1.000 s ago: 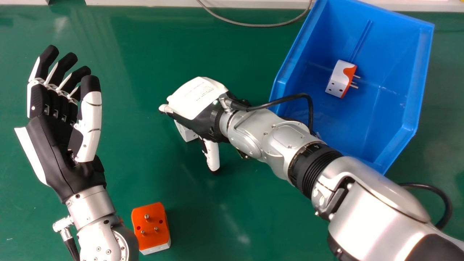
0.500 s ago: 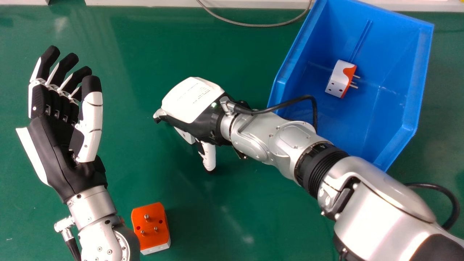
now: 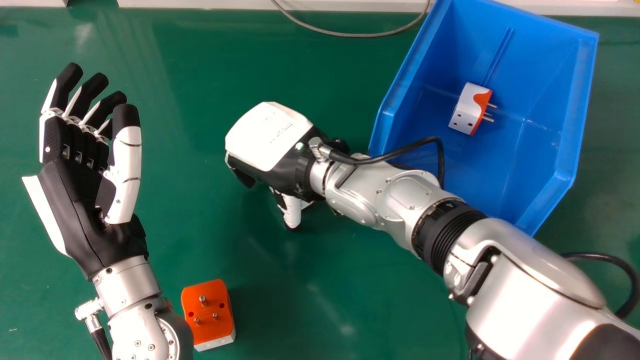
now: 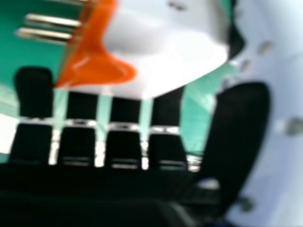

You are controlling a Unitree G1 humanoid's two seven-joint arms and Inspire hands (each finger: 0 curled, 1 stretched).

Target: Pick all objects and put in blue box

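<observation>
Right arm point(image 3: 395, 197) comes in diagonally from the head view's right side. Right hand point(image 3: 270, 140) is palm down, white back up, fingers curled under, thumb pointing toward the bottom edge. In right hand view the thumb stands apart from the fingers. Left arm point(image 3: 142, 335) enters at bottom left; left hand point(image 3: 82, 210) is palm up, fingers relaxed, slightly bent.
</observation>
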